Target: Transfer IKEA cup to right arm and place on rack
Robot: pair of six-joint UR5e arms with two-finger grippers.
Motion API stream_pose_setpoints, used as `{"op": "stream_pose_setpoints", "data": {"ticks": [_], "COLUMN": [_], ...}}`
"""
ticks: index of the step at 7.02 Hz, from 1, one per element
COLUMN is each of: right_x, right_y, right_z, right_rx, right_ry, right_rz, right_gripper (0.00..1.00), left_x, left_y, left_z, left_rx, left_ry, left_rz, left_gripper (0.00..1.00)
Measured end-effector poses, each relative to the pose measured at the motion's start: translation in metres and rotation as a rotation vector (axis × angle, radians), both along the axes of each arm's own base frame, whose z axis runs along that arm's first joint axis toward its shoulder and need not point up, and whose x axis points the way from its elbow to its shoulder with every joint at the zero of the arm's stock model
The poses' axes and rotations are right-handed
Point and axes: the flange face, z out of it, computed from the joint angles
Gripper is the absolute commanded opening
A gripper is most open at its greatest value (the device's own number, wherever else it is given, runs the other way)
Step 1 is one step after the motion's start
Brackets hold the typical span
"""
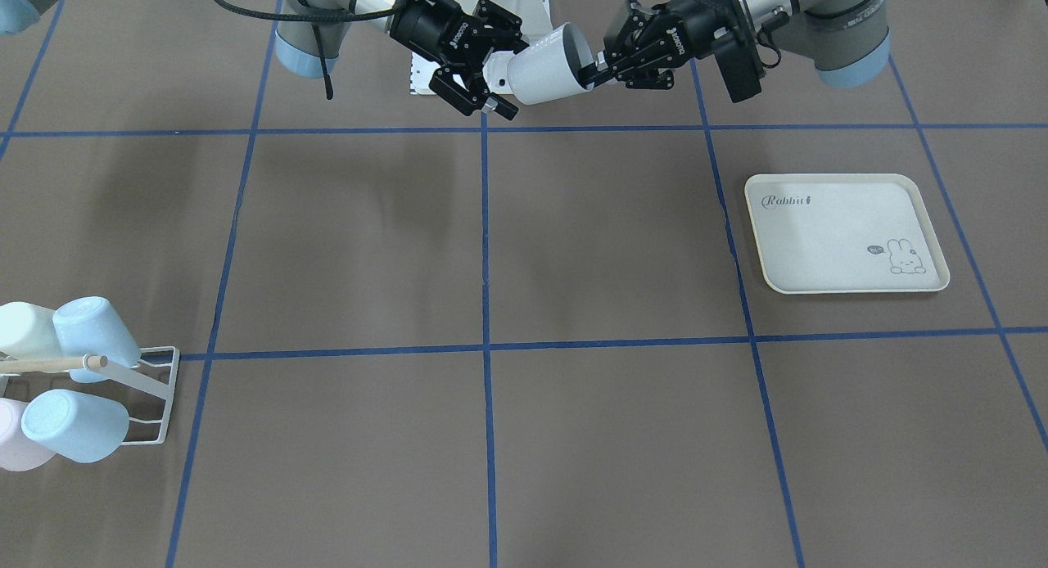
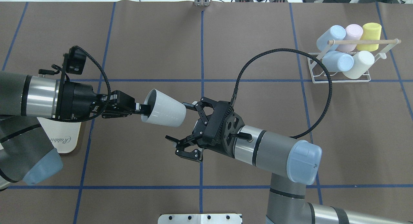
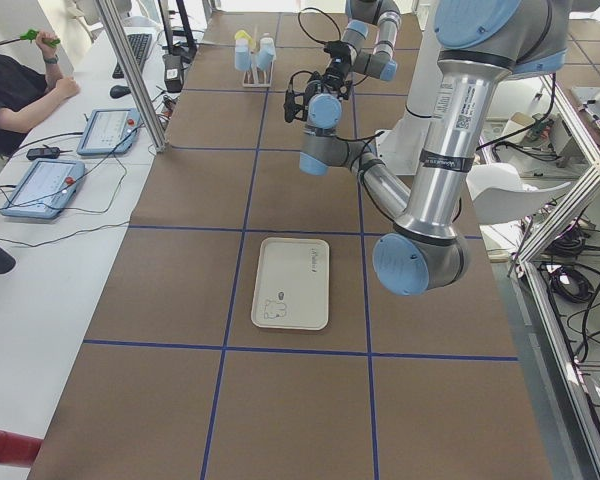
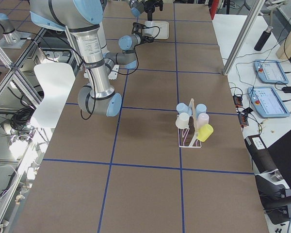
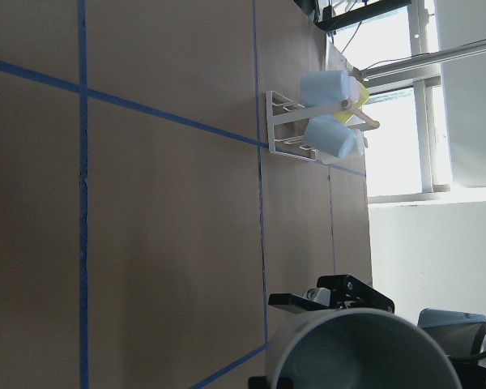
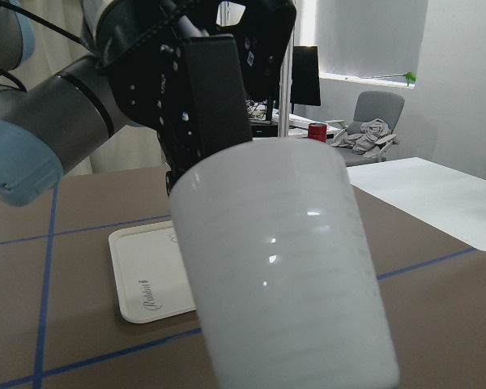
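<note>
A white IKEA cup [image 2: 164, 112] hangs sideways in the air between both arms, also shown in the front view [image 1: 544, 73]. My left gripper [image 2: 142, 108] is shut on its rim, one finger inside the mouth [image 1: 594, 70]. My right gripper [image 2: 184, 124] is open, its jaws spread at the cup's closed base [image 1: 495, 65] and not touching it; its wrist view is filled by the cup's wall [image 6: 283, 267]. The left wrist view shows the cup's mouth [image 5: 360, 352]. The white wire rack [image 2: 338, 81] with its wooden dowel stands at the far right [image 1: 170, 380].
Several pastel cups, blue, pink, yellow and cream, hang on the rack [image 5: 275, 121]. A cream rabbit-print tray [image 1: 843, 232] lies under my left arm's side [image 2: 61, 140]. Blue tape lines grid the brown table. Operators' tablets lie on a side table in the left exterior view.
</note>
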Motion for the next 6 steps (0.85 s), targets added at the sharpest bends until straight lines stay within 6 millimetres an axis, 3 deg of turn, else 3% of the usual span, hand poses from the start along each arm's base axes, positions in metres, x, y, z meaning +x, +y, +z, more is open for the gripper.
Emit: {"op": "stream_pose_setpoints", "data": {"ticks": [5,6], "right_x": [0.0025,0.0025], "right_y": [0.0007,0.0007], "right_z": [-0.0017,-0.0016], "right_rx": [0.012,0.013], "right_ry": [-0.006,-0.006], "right_rz": [0.003,0.004], "right_gripper": [0.97,0.89], "left_x": [0.0126,0.0130], "left_y": [0.0036,0.0036], "left_z": [0.0047,0.0046], "left_rx": [-0.008,-0.008], "left_ry": [-0.010,-0.010], "left_rz": [0.021,0.022], "left_gripper": [0.00,0.00]}}
